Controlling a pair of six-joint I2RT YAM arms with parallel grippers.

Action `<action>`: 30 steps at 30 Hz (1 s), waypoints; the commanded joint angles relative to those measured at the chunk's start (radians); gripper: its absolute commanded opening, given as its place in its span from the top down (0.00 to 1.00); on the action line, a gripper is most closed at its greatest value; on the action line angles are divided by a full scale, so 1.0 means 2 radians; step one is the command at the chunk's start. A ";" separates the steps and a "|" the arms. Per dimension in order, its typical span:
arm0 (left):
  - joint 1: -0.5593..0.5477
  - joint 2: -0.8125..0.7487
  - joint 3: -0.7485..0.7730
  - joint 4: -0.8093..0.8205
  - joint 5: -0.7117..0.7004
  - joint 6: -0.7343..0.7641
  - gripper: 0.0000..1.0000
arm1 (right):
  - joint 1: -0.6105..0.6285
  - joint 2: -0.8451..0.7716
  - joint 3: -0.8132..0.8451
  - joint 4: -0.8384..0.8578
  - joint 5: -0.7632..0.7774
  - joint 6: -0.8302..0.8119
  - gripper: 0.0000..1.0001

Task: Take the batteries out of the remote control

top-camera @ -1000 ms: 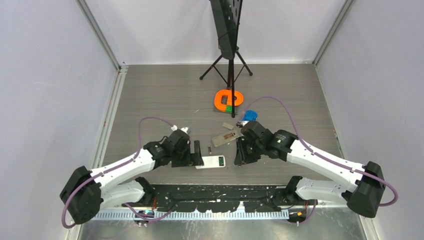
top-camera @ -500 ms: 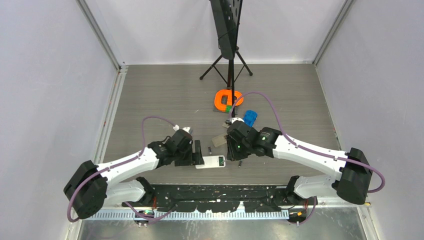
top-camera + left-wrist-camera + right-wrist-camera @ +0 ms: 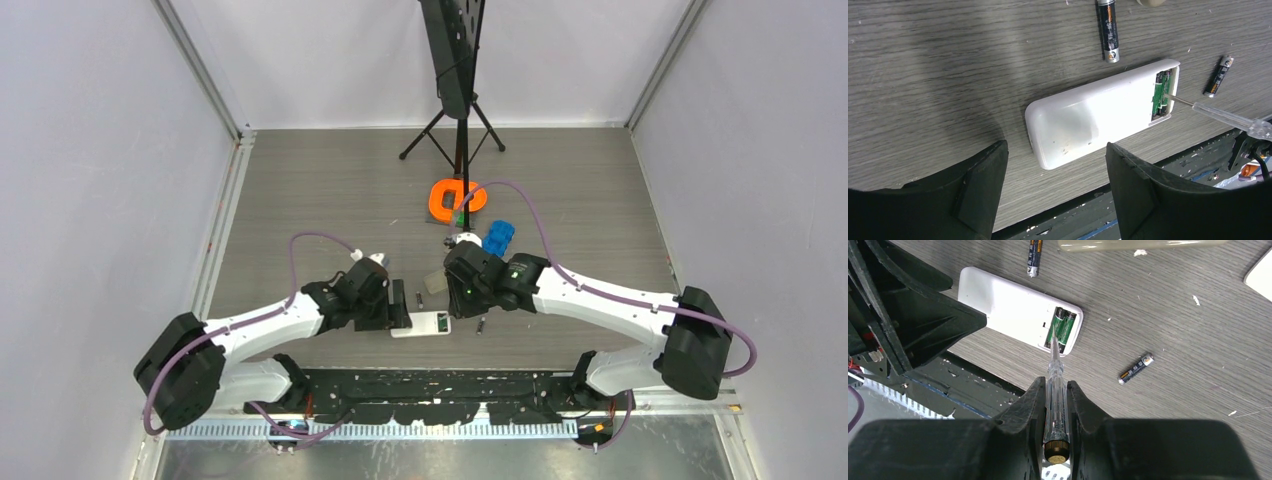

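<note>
The right pincer has swung left, from beside the remote to over its open end, near the middle of the worktop's near edge. It stays clenched on the tool, whose tip now lies at the two batteries in the compartment. The left pincer remains released, its fingers spread either side of the remote's other end. Two loose batteries lie near the remote, unmoved.
</note>
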 commanded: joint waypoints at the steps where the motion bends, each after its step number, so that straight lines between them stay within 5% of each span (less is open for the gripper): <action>1: -0.002 0.006 -0.002 0.030 0.008 -0.001 0.28 | 0.004 0.009 0.015 0.019 0.004 0.010 1.00; 30: -0.002 0.026 -0.006 0.037 0.017 0.006 0.39 | 0.011 0.012 0.031 -0.014 0.034 0.008 1.00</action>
